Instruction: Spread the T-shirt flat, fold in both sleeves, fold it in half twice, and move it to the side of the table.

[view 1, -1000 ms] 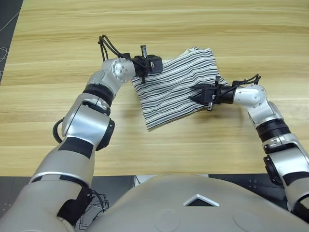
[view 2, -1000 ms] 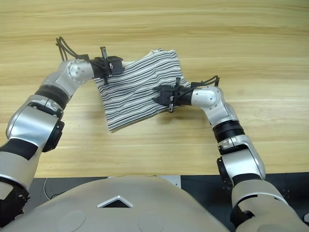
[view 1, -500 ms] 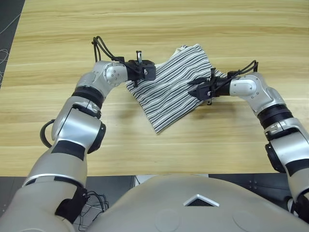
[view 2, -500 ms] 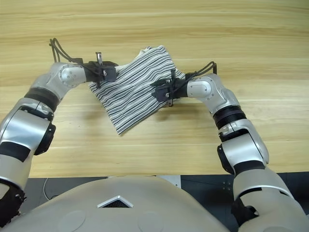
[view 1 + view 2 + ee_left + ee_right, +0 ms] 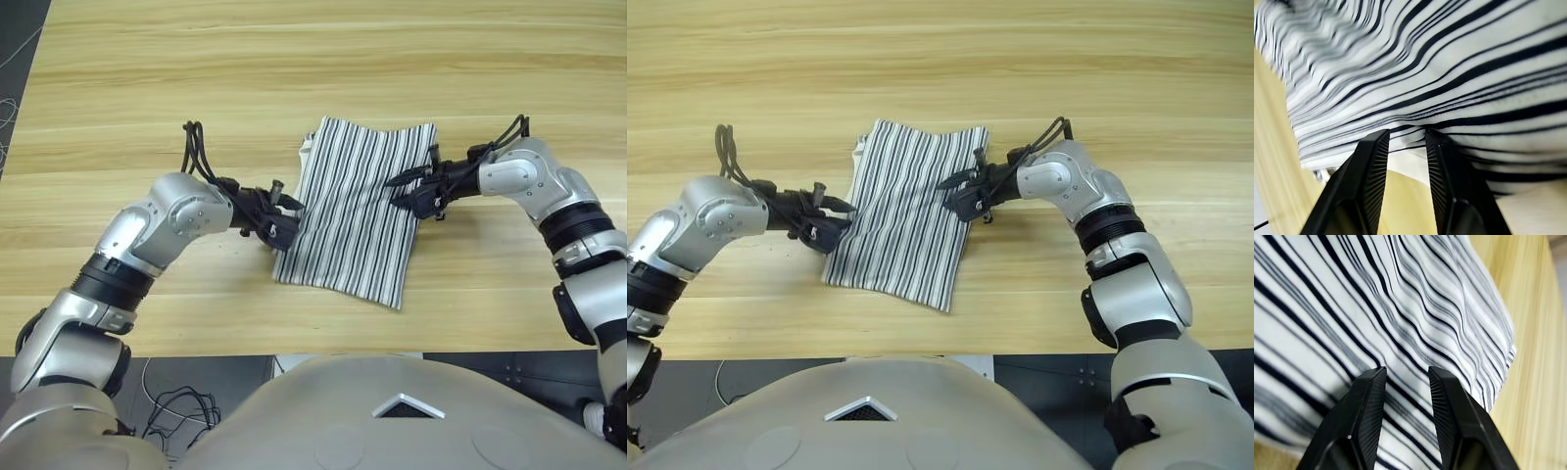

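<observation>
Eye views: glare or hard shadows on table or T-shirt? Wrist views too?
Left eye view: no glare patch on the table, only soft shadows; T-shirt evenly lit. Left wrist view: dull sheen on the fingers of the left gripper, no hot spots on the T-shirt. Right wrist view: same sheen on the fingers of the right gripper, mild shading along the folds.

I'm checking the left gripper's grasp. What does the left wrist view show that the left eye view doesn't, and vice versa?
Left wrist view: the left gripper, ribbed fingers parted, tips at the hem of the T-shirt. Left eye view: the whole folded T-shirt flat on the table, right gripper at its opposite edge. Both: striped T-shirt, left gripper, wooden table.
</observation>
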`<action>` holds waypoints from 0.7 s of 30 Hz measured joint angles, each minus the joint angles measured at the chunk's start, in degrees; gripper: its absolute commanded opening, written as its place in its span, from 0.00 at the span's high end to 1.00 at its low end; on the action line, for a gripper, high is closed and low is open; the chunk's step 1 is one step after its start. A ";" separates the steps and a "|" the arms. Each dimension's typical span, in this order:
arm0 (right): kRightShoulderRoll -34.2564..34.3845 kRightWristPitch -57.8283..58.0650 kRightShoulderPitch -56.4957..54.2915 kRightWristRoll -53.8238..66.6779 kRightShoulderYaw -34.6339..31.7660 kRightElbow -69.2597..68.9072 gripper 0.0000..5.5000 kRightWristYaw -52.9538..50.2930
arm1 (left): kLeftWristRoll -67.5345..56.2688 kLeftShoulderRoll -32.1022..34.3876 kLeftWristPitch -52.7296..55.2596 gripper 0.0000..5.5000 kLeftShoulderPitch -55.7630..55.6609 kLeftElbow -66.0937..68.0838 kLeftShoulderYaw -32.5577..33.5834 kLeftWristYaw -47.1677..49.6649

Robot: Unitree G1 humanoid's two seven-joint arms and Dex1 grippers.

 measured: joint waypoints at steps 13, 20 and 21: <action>-2.63 -13.13 -3.27 -3.71 2.39 -2.47 0.71 -4.58 | 2.64 6.42 7.20 0.75 7.46 -13.47 7.54 -4.20; -10.90 -4.58 1.10 16.49 4.17 -19.48 0.71 6.45 | -4.63 8.12 8.26 0.75 9.03 -23.53 17.27 -3.43; -13.10 0.09 2.33 23.25 3.67 -23.98 0.71 9.15 | -8.45 6.84 7.60 0.75 9.25 -24.69 20.03 -1.19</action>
